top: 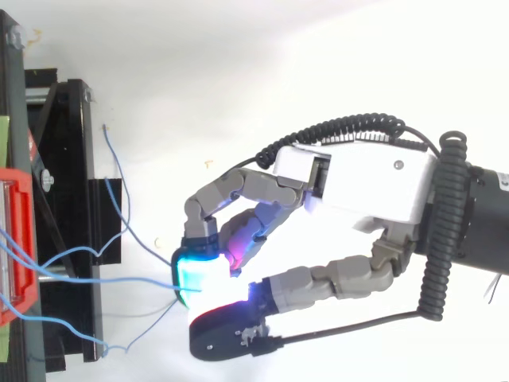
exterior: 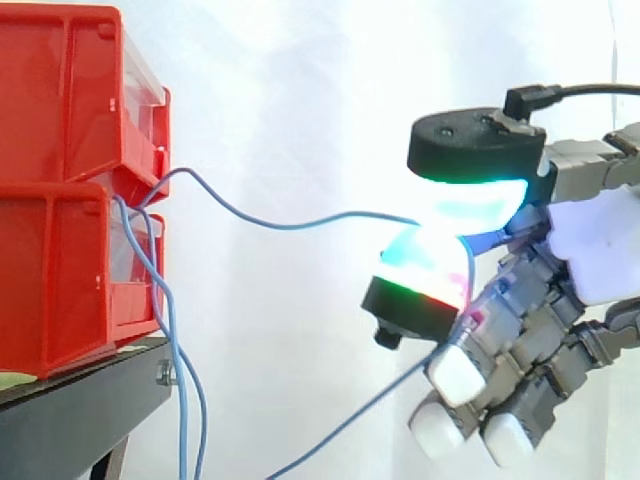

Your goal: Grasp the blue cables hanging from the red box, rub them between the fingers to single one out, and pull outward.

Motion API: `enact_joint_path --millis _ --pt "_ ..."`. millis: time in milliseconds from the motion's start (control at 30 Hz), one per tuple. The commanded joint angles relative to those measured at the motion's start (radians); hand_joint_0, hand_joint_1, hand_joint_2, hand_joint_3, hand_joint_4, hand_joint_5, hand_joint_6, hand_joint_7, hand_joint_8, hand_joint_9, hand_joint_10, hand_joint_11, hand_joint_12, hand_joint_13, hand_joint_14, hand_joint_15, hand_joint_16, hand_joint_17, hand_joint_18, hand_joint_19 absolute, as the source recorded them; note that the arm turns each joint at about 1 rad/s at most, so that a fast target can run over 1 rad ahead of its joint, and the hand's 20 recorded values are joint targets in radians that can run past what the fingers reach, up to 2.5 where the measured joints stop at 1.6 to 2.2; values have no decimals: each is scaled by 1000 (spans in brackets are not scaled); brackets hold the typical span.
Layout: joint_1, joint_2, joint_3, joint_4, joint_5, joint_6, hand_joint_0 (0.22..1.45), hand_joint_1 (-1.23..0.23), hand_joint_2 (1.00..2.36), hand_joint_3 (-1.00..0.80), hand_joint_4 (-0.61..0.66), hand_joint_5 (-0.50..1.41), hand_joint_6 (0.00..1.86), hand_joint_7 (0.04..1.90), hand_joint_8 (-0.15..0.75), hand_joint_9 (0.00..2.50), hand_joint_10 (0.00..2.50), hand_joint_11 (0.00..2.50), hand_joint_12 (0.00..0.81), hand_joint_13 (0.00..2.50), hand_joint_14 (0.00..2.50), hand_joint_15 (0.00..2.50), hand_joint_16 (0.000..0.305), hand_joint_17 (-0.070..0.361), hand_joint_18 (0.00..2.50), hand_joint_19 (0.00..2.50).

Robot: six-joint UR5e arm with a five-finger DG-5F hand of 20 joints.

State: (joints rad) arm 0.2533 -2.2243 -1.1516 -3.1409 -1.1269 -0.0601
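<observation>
Two red bins [exterior: 70,180] are stacked on a black stand [exterior: 80,410] at the left. Several thin blue cables [exterior: 165,330] hang from their fronts. One blue cable [exterior: 300,222] runs out to the right from the bins to my hand [top: 374,187], well clear of the bins. Two glowing fingertips [exterior: 460,215] press together on that cable, so the hand is shut on it. Below the pinch the cable [exterior: 370,410] trails down and to the left. The other fingers curl beneath with white pads [exterior: 455,375]. From above, the pinched cable [top: 119,280] reaches the pads [top: 199,274].
A white curtain forms the backdrop behind everything. The stand's black frame [top: 71,199] and the bins' edge [top: 16,239] lie along the left of the top view. Open space lies between the bins and the hand.
</observation>
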Motion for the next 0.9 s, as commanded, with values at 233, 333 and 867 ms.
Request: enact_joint_path --millis 233,333,867 --pt "1 0 -10 67 1 -1 590 -897 1005 33 -187 -68 913 1090 281 401 0 0 474 711 7 224 63 142 797 218" --pt "1 0 -11 67 1 -3 590 -898 1004 33 -222 -70 914 1071 257 332 0 0 472 678 6 196 64 144 774 211" --pt "1 0 -11 65 6 -3 592 -886 1003 32 -132 -69 913 1075 376 810 5 201 479 797 9 274 64 145 825 256"
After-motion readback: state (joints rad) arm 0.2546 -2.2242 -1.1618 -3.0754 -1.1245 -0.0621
